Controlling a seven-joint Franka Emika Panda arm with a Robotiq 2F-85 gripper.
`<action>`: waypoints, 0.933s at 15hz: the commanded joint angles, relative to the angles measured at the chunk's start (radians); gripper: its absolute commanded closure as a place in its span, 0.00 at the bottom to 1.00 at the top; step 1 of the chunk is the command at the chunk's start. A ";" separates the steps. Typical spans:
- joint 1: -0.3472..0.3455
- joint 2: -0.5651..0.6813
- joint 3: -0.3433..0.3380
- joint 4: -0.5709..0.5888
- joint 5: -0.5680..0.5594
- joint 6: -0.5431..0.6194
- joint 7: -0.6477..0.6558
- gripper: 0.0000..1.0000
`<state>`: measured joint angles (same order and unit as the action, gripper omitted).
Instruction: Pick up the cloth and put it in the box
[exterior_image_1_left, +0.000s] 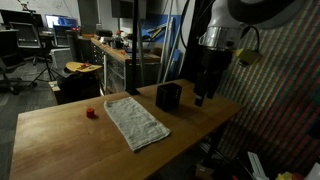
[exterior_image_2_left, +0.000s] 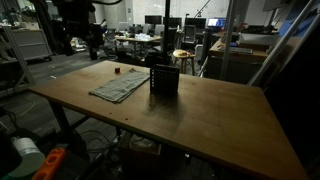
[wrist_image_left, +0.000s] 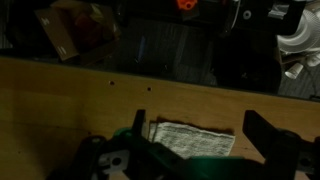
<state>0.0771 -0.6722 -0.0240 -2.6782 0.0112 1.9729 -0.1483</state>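
In both exterior views the cloth (exterior_image_1_left: 137, 122) (exterior_image_2_left: 120, 86), a light grey-white towel, lies flat on the wooden table. The box (exterior_image_1_left: 168, 96) (exterior_image_2_left: 164, 79), black and mesh-sided, stands upright beside one long side of the cloth. My gripper (exterior_image_1_left: 203, 98) hangs high over the table on the cloth's side of the box, touching neither. In the wrist view the cloth (wrist_image_left: 192, 138) shows between my two dark fingers (wrist_image_left: 262, 135), which stand wide apart. The gripper (wrist_image_left: 198, 120) is open and empty. The box is out of the wrist view.
A small red object (exterior_image_1_left: 91, 113) (exterior_image_2_left: 116, 70) sits on the table beside the cloth. The table edge (wrist_image_left: 120, 72) runs across the wrist view with dark floor clutter beyond. Desks, chairs and shelves fill the room behind the table.
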 joint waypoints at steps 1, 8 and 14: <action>0.040 0.132 0.030 0.052 0.037 0.158 0.000 0.00; 0.062 0.392 0.033 0.188 0.078 0.480 -0.013 0.00; 0.073 0.596 0.072 0.335 0.080 0.574 -0.014 0.00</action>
<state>0.1408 -0.1828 0.0206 -2.4370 0.0718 2.5112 -0.1489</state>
